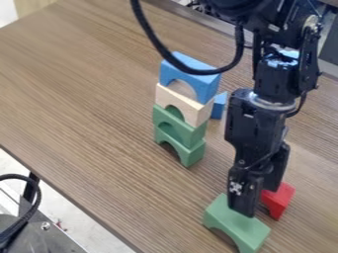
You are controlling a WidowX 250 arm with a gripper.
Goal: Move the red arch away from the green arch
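My gripper (249,200) hangs low over the right front part of the table, pointing down. The red arch (280,198) is just to its right, its left part hidden behind the gripper. The green arch (232,222) lies at the gripper's lower left, nearer the camera, with its upper right part behind the gripper's tip. Whether the red and green arches touch is hidden by the gripper.
A stack of arches stands left of the arm: two green (180,141), a natural wood one (188,105) and a blue one (198,74) on top. Beside it is a blue block (218,107). The wooden table's (79,104) edge runs along the lower left.
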